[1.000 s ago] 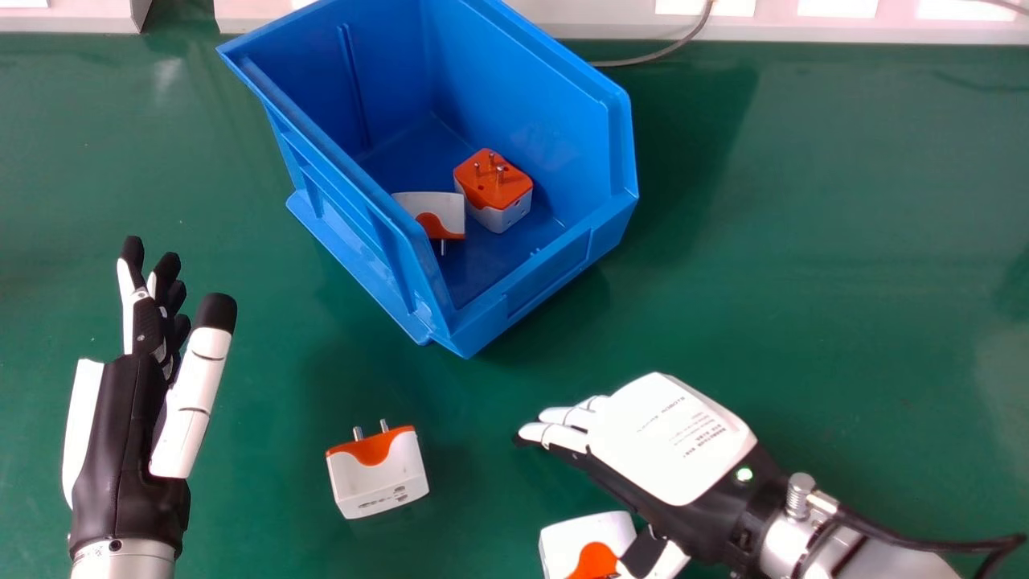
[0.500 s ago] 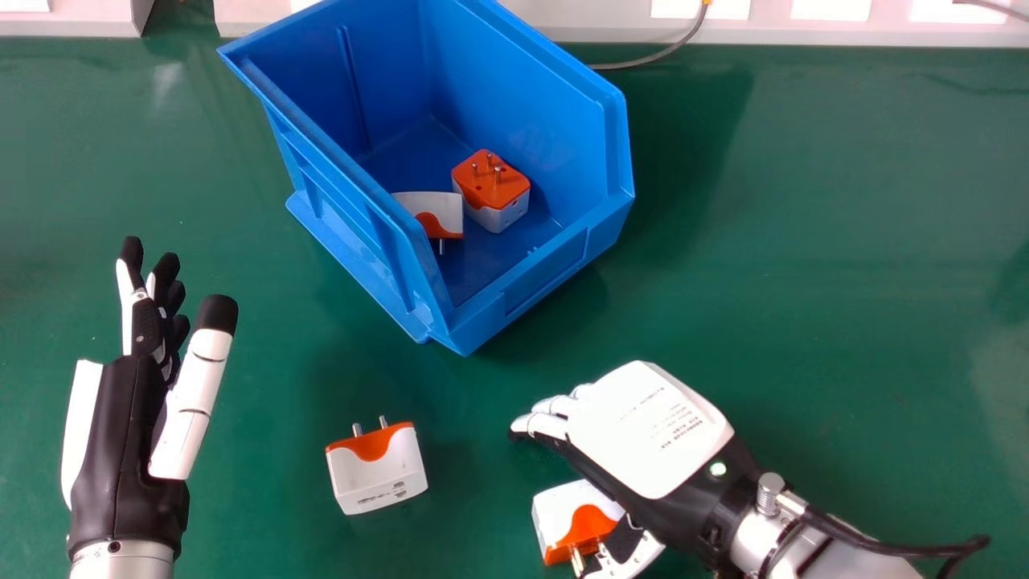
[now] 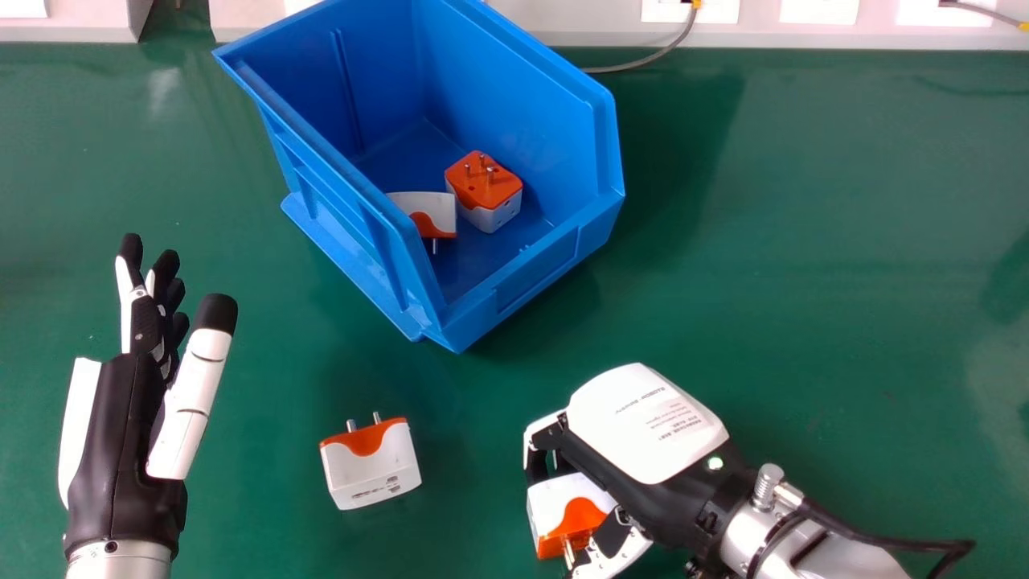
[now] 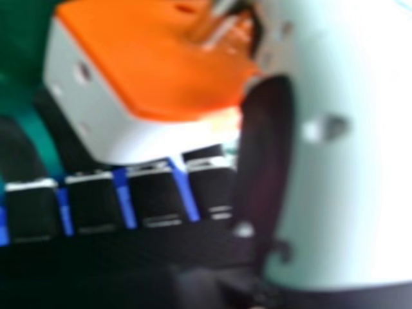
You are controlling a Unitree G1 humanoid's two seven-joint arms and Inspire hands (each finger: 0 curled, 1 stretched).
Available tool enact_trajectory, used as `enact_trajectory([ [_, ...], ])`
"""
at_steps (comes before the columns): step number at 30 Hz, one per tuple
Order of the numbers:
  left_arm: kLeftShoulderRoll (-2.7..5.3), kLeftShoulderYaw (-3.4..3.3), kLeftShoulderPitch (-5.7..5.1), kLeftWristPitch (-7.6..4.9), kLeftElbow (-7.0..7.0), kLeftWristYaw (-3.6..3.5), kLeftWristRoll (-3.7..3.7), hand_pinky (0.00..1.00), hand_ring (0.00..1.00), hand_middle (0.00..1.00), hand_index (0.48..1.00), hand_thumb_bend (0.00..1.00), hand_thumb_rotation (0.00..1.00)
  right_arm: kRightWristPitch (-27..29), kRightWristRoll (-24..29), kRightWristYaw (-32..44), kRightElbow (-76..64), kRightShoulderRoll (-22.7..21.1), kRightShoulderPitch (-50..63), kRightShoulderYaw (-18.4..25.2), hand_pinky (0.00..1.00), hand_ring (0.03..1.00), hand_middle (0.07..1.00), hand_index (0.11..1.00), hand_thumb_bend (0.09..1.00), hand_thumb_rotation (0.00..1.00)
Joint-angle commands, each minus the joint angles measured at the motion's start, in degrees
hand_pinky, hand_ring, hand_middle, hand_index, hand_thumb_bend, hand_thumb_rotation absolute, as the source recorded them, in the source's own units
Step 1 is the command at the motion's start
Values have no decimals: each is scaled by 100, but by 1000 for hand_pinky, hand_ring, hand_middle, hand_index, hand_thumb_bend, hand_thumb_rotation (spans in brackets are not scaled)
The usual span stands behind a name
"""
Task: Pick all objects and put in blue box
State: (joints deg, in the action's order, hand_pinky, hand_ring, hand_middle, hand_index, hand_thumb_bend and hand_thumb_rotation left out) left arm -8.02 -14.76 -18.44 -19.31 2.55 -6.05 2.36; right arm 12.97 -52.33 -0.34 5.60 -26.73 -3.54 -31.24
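Observation:
In the head view my left hand [image 3: 129, 418] is held open at the left, fingers pointing away. My right hand [image 3: 643, 426], lower right, has its fingers curled round a white and orange adapter [image 3: 563, 511], the thumb at its near side. From the right hand view, the right hand [image 4: 151, 196] shows dark fingers against the held adapter [image 4: 154, 64], with the thumb on its other side. Another adapter [image 3: 370, 464] lies on the table between the hands. The blue box [image 3: 522, 277] holds two more, one orange side up [image 3: 484, 191] and one mostly white [image 3: 430, 212].
The green table [image 3: 804, 281] extends to the right of the box. Behind it runs a pale ledge [image 3: 595, 36] with a grey cable [image 3: 651, 58]. A black cable [image 3: 876, 544] trails from my right wrist.
My right hand has moved slightly left, and its fingers, straighter before, have curled round the adapter. That adapter has shifted a little up and left in the head view. The left hand stays still.

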Motion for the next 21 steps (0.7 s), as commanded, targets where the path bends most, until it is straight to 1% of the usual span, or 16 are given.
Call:
enact_trajectory([
  [1, -83, -25, 9, -39, 110, 4, 24, 1000, 1000, 1000, 1000, 726, 869, -191, -139, 149, 156, -109, 66, 21, 281, 342, 442, 515, 517, 4],
  [5, -83, -21, 17, -22, 127, 13, 15, 1000, 1000, 1000, 1000, 729, 871, -254, -175, 162, 69, -103, 88, 43, 284, 341, 438, 523, 514, 1],
  [7, -84, -22, 18, -34, 112, 15, 8, 1000, 1000, 1000, 1000, 729, 871, -275, -190, 148, 28, -100, 104, 58, 283, 339, 437, 524, 513, 1],
  [11, -70, -7, 27, 10, 173, 31, -5, 1000, 1000, 1000, 1000, 730, 873, -321, -161, 129, -109, -103, 139, 136, 277, 333, 432, 527, 512, 0],
  [14, -65, -2, 40, 23, 165, 36, -10, 1000, 1000, 1000, 1000, 733, 875, -324, -87, 99, -268, -134, 215, 216, 286, 344, 437, 528, 511, 0],
  [16, -61, 6, 48, 45, 172, 47, -24, 1000, 1000, 1000, 1000, 734, 876, -330, -47, 58, -452, -166, 307, 312, 294, 354, 442, 526, 511, 0],
  [21, -63, 28, 116, 100, 140, 61, -29, 1000, 1000, 1000, 1000, 740, 877, -318, 55, 39, -1093, -293, 616, 664, 291, 355, 451, 517, 511, 0],
])
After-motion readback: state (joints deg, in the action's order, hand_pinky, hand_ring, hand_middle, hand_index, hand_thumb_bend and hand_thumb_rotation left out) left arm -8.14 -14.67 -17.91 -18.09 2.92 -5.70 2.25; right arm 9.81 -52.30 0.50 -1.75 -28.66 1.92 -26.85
